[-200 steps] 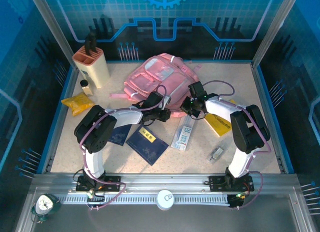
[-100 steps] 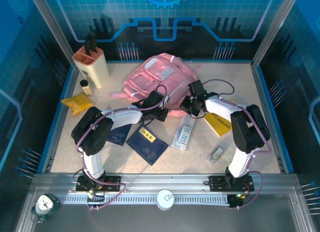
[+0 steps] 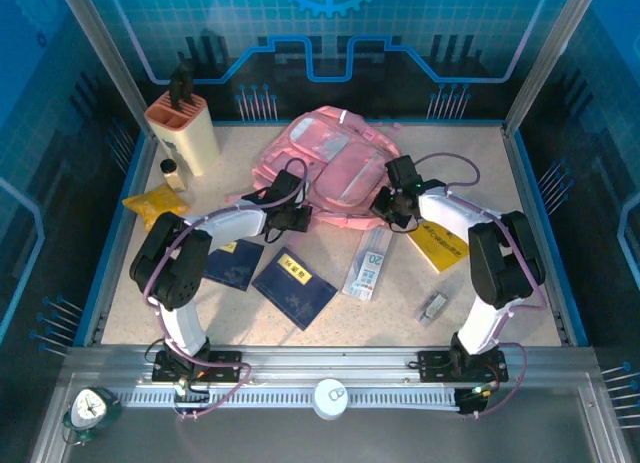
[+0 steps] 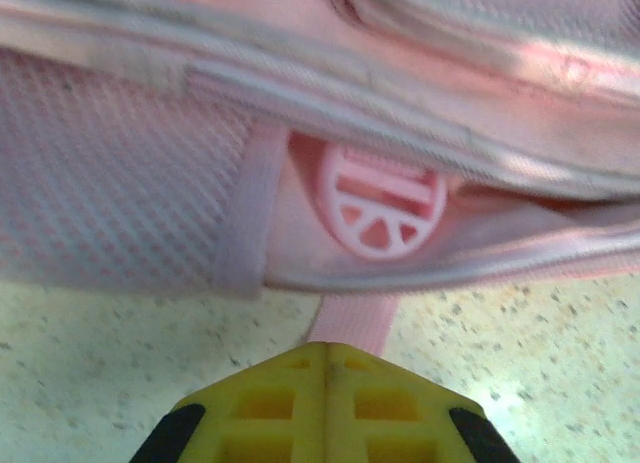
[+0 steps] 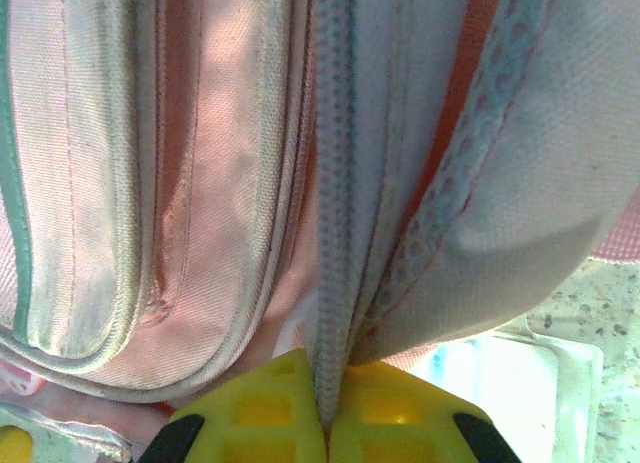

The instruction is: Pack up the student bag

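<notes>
I see the student bag (image 3: 335, 163) pulled wider than before. Left gripper (image 4: 325, 348) closed, apparently empty, over its strap (image 4: 350, 323); right gripper (image 5: 325, 383) clamped on its zip edge (image 5: 330, 233); blue booklet (image 3: 293, 288) nearer.

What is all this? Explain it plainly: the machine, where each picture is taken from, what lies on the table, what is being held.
Two robot arms are bolted at the near edge of a table. One picture looks down on both; the two close-ups come from cameras on their wrists, yellow fingers at the bottom. The left gripper is shut and empty over a pink strap of the student bag; the right gripper is shut on a zip edge of the same bag. Around it lie a peach holder, a yellow packet, a dark blue booklet, a white pack and a yellow book.
</notes>
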### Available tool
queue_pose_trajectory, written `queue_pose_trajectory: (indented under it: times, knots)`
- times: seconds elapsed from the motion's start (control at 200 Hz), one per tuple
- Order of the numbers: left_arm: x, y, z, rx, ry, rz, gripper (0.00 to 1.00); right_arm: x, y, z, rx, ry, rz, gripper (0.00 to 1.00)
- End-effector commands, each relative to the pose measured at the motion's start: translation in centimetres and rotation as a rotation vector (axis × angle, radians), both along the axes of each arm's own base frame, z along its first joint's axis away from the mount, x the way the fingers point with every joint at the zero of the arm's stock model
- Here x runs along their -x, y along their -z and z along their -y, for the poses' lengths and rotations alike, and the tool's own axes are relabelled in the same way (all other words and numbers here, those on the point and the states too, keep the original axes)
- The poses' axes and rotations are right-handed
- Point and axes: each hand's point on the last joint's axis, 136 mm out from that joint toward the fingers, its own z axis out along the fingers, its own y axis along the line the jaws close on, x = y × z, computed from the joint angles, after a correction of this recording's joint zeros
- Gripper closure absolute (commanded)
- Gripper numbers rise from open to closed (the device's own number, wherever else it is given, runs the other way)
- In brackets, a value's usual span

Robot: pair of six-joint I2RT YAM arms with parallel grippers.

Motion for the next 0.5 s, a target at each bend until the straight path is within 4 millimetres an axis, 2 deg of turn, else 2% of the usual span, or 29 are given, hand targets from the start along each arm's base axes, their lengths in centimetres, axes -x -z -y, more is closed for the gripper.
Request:
queue_pose_trajectory:
  times: [0.0,0.125,0.2,0.28,0.355,0.425,0.495]
  knots:
    - [2.5,-1.9,2.6,0.114,0.007,-0.050,0.95,-0.2,-2.6,-0.5,-0.015,-0.035,0.083,1.00]
    - [3.6,-3.4,5.8,0.307,-0.057,-0.080,0.79,0.5,-3.1,-1.2,-0.043,-0.049,0.083,1.00]
    - [3.6,-3.6,7.3,0.429,-0.103,-0.115,0.75,0.4,-3.1,-0.9,-0.064,-0.037,0.093,1.00]
    - [3.5,-3.7,8.2,0.508,-0.123,-0.133,0.68,0.2,-3.4,-0.8,-0.062,-0.059,0.103,1.00]
    - [3.6,-4.0,9.2,0.504,-0.082,-0.129,0.61,0.0,-3.6,-0.9,-0.077,-0.081,0.099,1.00]
    - [3.5,-2.9,9.4,0.492,-0.101,-0.147,0.58,-0.3,-3.9,-1.0,-0.091,-0.086,0.126,1.00]
    - [3.4,-2.4,9.7,0.562,-0.134,-0.166,0.55,-0.3,-4.0,-0.9,-0.100,-0.083,0.133,1.00]
